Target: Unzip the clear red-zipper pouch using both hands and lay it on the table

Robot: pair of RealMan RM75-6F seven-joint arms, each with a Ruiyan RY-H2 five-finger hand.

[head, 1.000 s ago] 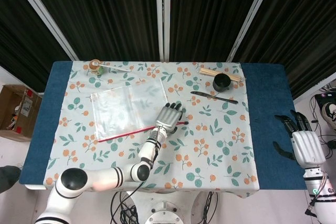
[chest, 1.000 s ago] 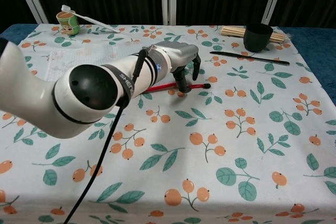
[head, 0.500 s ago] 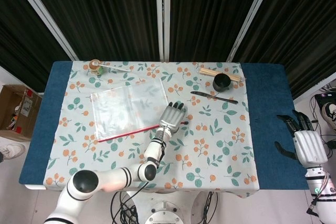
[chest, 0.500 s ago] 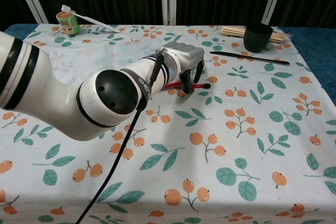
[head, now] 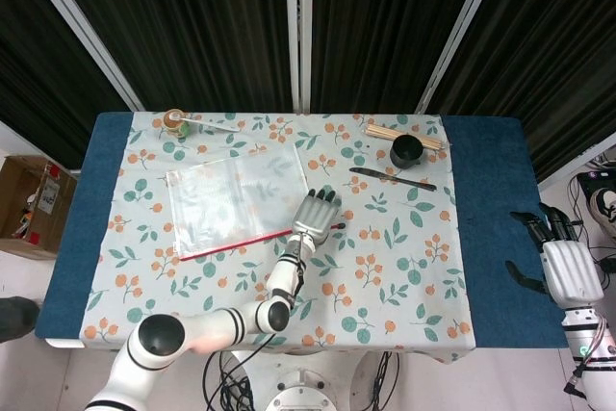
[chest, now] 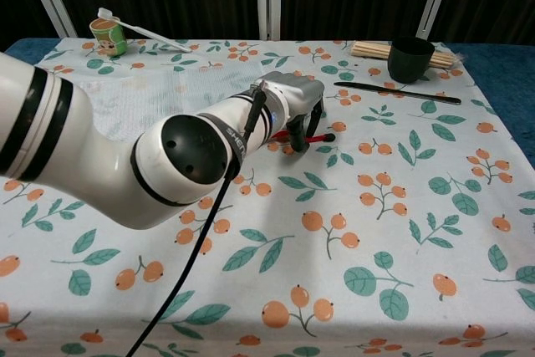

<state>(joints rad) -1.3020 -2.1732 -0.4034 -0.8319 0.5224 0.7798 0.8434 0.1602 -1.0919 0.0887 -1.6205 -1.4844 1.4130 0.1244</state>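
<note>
The clear pouch (head: 236, 201) lies flat on the floral tablecloth, left of the middle, its red zipper (head: 241, 244) running along the near edge. In the chest view the pouch (chest: 142, 89) is partly hidden by my left arm, and only the zipper's right end (chest: 321, 136) shows. My left hand (head: 313, 217) rests palm down over that end, its fingers apart. In the chest view the left hand (chest: 292, 104) has its fingertips (chest: 289, 145) planted on the cloth around the red strip. My right hand (head: 568, 271) hangs beyond the table's right edge, fingers spread and holding nothing.
A black cup (head: 405, 151) and a bundle of wooden sticks (head: 404, 132) stand at the back right, with a thin black utensil (head: 390, 178) just in front. A small paper cup with a spoon (head: 175, 120) sits at the back left. The blue table edge (head: 486, 228) borders the cloth.
My left hand has slid a little to the right along the zipper and its arm has swung round. The right hand has barely moved. The pouch has not moved.
</note>
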